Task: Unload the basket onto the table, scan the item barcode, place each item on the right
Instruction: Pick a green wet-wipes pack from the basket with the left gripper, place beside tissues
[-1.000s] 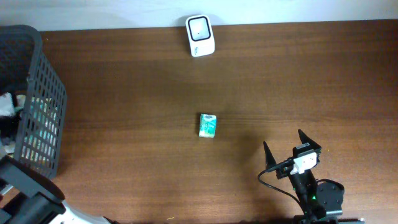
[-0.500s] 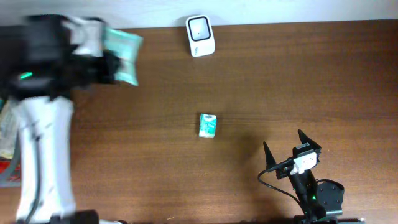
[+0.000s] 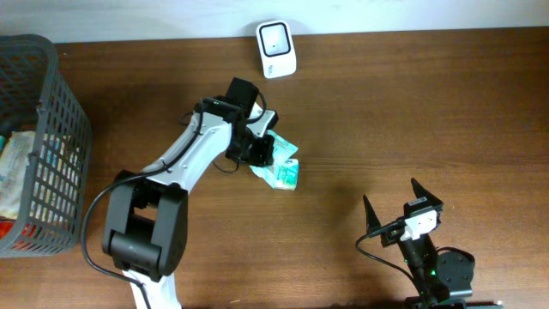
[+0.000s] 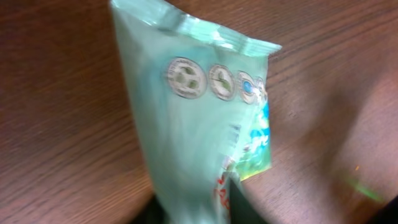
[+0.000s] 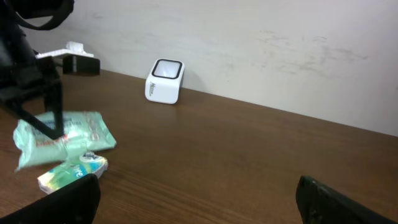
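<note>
Right claw (image 3: 396,204) sits nearest, at the front edge of the table (image 3: 446,103), jaws spread wide and empty. Further out, mid-table, left claw (image 3: 261,153) is at the pouch (image 3: 283,151), its dark fingers (image 5: 55,112) across one end of the pack. Whether they pinch it or are letting go I cannot tell. The pouch lies low and tilted, touching or overlapping a small box (image 3: 290,178). Beyond both, by the wall, stands the scanner (image 3: 276,49), window facing up, well apart from the pouch. Off to the left is the basket (image 3: 60,146) with more packs inside.

As I judge it, the pouch is a light, soft film pack that will sag and crease, and it is likely slick. A grip on the crimped end seam should hold best and leave the printed face free for the scanner.

Overhead gives the layout, but the arm hides much of the pouch. Only the left wrist view shows the print close up, a row of round icons (image 4: 214,79) under the top seam, yet no barcode I can make out. Only the right wrist view shows from the side how low the pouch sits beside the box
</note>
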You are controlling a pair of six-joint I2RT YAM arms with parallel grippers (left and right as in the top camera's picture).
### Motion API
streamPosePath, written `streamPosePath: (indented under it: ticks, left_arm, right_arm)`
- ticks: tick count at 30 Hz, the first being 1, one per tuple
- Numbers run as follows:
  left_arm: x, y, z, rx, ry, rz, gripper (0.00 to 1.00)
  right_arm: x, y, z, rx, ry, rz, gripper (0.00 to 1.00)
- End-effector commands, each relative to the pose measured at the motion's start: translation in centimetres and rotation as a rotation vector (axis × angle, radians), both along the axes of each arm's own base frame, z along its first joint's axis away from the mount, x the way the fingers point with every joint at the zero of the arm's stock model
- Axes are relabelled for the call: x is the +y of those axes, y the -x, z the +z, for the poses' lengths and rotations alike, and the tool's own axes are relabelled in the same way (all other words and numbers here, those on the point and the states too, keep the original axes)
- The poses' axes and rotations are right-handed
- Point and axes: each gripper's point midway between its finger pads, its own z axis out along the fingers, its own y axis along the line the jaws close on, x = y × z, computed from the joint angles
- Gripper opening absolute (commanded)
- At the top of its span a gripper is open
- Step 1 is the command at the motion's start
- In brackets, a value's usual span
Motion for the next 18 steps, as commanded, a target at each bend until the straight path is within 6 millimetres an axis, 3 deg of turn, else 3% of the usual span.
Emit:
streamPosePath:
  ticks: [1, 5, 7, 8, 9, 11, 13, 14, 15, 18]
  left_arm:
    - [-0.9, 0.5, 0.5, 0.016, 0.008, -0.013, 0.99]
    - [1.4, -2.1, 6.8, -0.04, -0.07, 0.041, 0.99]
    - [3.7, -4.4, 12.9, -0.145, -0.108, 0.094, 0.99]
    - [5.5, -5.6, 17.3, -0.243, -0.12, 0.106, 0.99]
    - [6.7, -6.2, 19.9, -0.301, -0.127, 0.131, 0.99]
    - [11.6, -7.0, 28.4, -0.502, -0.116, 0.253, 0.99]
    - [16.1, -6.7, 33.2, -0.626, -0.118, 0.363, 0.99]
    - [17.9, -6.3, 34.4, -0.659, -0.131, 0.408, 0.99]
    - [21.3, -5.7, 35.8, -0.695, -0.163, 0.493, 0.99]
    - [29.2, -4.0, 36.1, -0.661, -0.227, 0.753, 0.99]
  right_arm:
    - [-0.1, 0.0, -0.2, 0.005, -0.011, -0.002, 0.98]
    - [-0.1, 0.0, -0.2, 0.005, -0.011, -0.002, 0.99]
    - [-0.1, 0.0, -0.2, 0.005, -0.011, -0.002, 0.98]
    - [-0.1, 0.0, -0.2, 0.005, -0.011, -0.002, 0.99]
    - [-0.1, 0.0, -0.2, 0.005, -0.011, -0.002, 0.99]
    - [-0.1, 0.0, -0.2, 0.005, -0.011, -0.002, 0.98]
    - [-0.1, 0.0, -0.2, 0.005, -0.011, -0.002, 0.99]
    - [-0.1, 0.0, -0.2, 0.005, -0.011, -0.002, 0.99]
    - [-0.1, 0.0, -0.2, 0.005, -0.011, -0.002, 0.99]
    - [-0.1, 0.0, -0.2, 0.005, -0.011, -0.002, 0.98]
